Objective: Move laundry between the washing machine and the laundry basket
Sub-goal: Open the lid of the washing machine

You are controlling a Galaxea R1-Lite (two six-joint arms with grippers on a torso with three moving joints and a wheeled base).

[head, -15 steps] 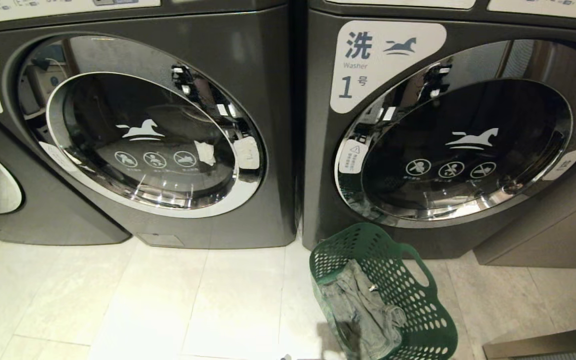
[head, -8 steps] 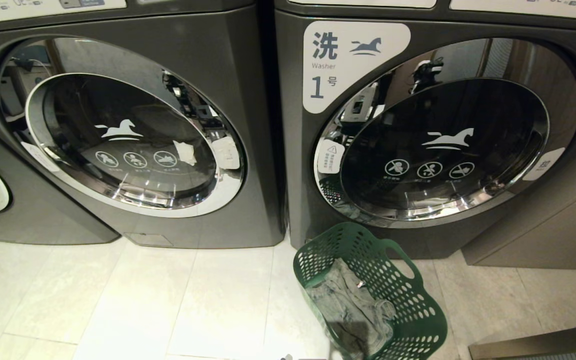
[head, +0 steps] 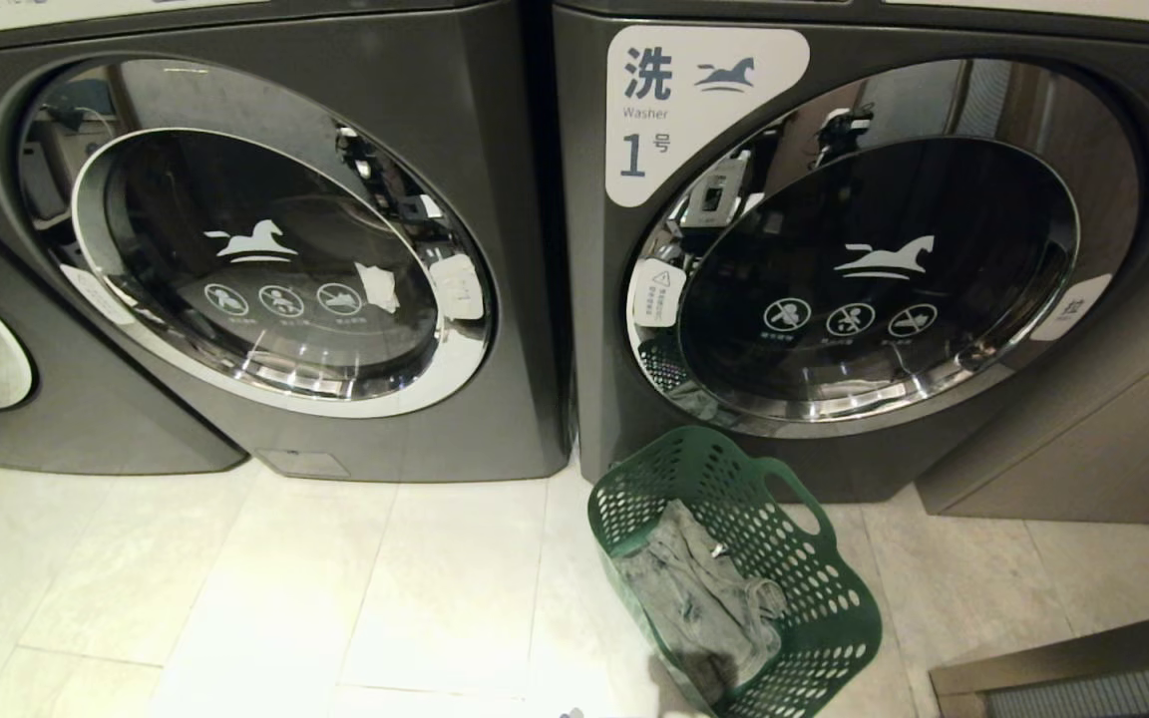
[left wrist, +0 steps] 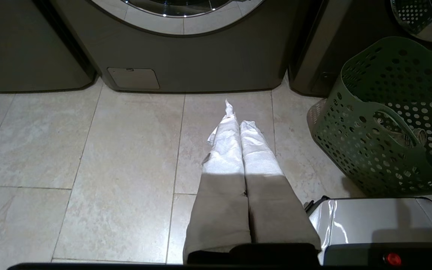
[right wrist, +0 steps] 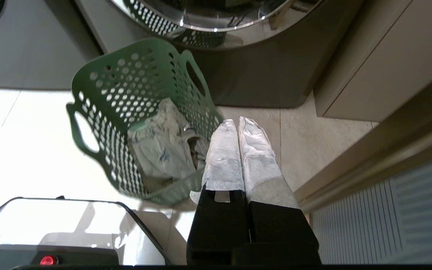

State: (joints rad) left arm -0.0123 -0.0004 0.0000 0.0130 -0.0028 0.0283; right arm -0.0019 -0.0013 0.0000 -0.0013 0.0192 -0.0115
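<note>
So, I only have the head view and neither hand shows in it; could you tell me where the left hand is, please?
Observer: The left hand is shut and empty, over the floor tiles in front of the washing machine.
Operator: Thank you, and the right hand?
Observer: The right hand is shut and empty too, beside the basket, on the side toward the cabinet.

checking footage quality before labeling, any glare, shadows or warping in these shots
Head view: chrome door ring of the washing machine mirrors the room; wide-angle bending tilts the machines. Left wrist view: a shadow edge crosses the shut left hand, fingertips lit, base dark. Right wrist view: floor tiles beside the laundry basket are blown out white; the laundry stays readable.
</note>
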